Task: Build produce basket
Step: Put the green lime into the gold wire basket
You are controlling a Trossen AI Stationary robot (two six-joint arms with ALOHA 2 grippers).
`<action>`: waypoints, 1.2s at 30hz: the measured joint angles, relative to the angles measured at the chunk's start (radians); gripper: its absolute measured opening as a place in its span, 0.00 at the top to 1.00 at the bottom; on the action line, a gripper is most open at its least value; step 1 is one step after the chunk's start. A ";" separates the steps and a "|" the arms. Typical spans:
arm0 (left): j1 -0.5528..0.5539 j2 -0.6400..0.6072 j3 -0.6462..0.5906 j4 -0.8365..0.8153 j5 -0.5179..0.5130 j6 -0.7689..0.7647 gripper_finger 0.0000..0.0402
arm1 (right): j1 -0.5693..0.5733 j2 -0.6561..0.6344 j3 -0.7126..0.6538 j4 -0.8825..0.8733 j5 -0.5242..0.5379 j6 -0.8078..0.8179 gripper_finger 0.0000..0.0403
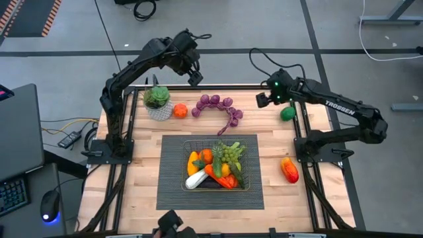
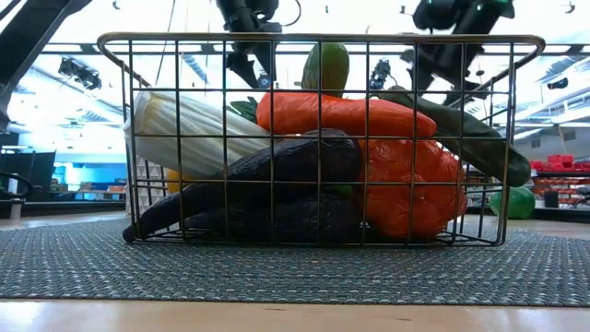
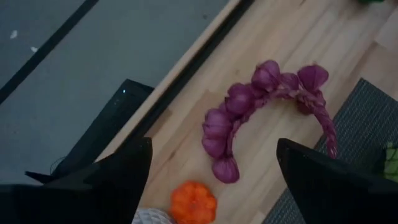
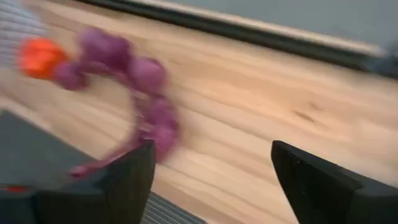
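The basket [image 1: 216, 141] sits mid-mat, already heaped with produce [image 1: 213, 168]. Beyond it, purple garlic braid [image 1: 218, 106] lies loose. Farther back, left gripper [image 1: 195, 78] and right gripper [image 1: 262, 100] hover wide apart, empty.

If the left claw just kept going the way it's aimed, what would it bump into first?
Most likely the purple string of onions lying on the wooden table. The open left gripper looks down on it, with nothing in between. Depth is hard to judge, so it may land on bare wood beside it.
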 joint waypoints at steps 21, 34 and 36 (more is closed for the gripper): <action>0.008 0.000 0.000 0.007 0.000 0.039 0.12 | -0.169 0.264 -0.095 -0.255 0.076 0.329 0.01; -0.021 0.000 0.000 -0.023 0.000 0.003 0.12 | -0.173 0.322 -0.096 -0.286 0.264 0.482 0.01; -0.025 0.000 0.000 -0.023 0.000 0.000 0.12 | -0.182 0.335 -0.106 -0.283 0.262 0.499 0.01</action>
